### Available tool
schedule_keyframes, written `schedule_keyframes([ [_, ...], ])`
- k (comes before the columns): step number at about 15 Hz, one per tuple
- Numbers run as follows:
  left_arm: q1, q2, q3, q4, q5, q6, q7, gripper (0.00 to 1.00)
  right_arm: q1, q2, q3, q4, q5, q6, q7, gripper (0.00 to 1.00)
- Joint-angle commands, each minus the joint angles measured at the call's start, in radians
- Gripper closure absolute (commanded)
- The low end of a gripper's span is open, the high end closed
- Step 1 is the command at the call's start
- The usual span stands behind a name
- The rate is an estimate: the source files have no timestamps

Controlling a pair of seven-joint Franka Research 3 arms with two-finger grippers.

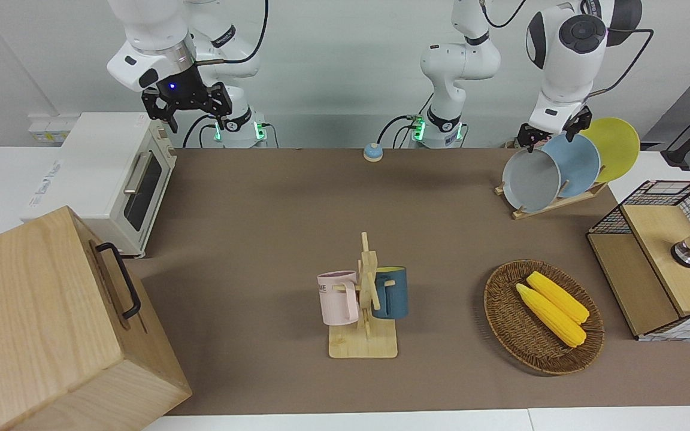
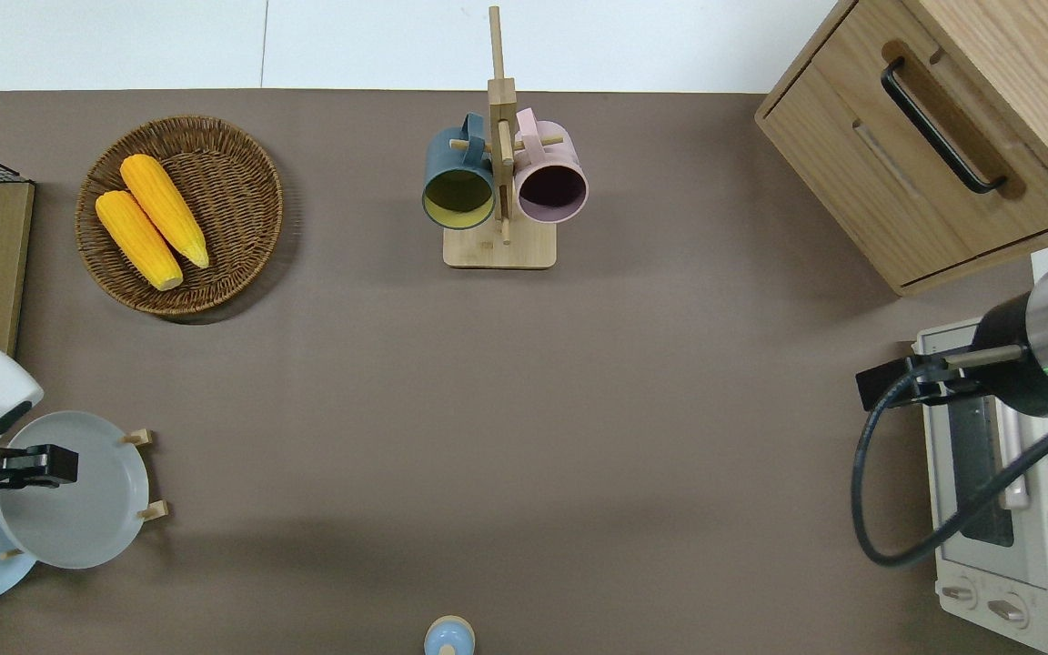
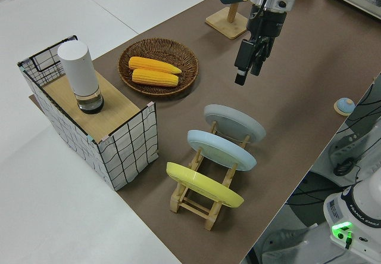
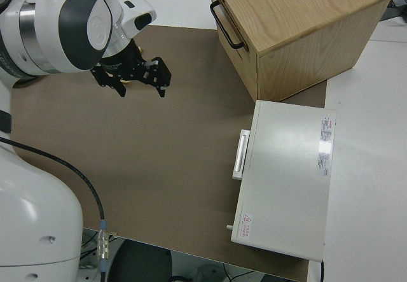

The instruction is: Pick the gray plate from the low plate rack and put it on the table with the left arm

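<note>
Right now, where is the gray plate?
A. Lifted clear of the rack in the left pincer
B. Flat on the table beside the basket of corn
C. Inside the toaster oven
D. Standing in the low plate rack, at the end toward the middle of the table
D. The gray plate stands tilted in the low plate rack beside the light-blue plate, while the left pincer hangs over it without holding it.

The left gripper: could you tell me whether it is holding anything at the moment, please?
Nothing: the left gripper hangs open over the gray plate.
</note>
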Motion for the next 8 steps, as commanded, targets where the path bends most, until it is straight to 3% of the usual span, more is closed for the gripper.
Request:
schedule_keyframes([
  [1,0.001,-0.023,0.012,-0.036,0.014,0.035,0.009,0.01,-0.015,-0.005,0.007,0.006,0.004,-0.015,-0.003,0.011],
  [8,0.001,-0.015,0.078,-0.103,0.02,0.133,0.01,0.01,-0.013,-0.005,0.007,0.006,0.004,-0.015,-0.003,0.011],
])
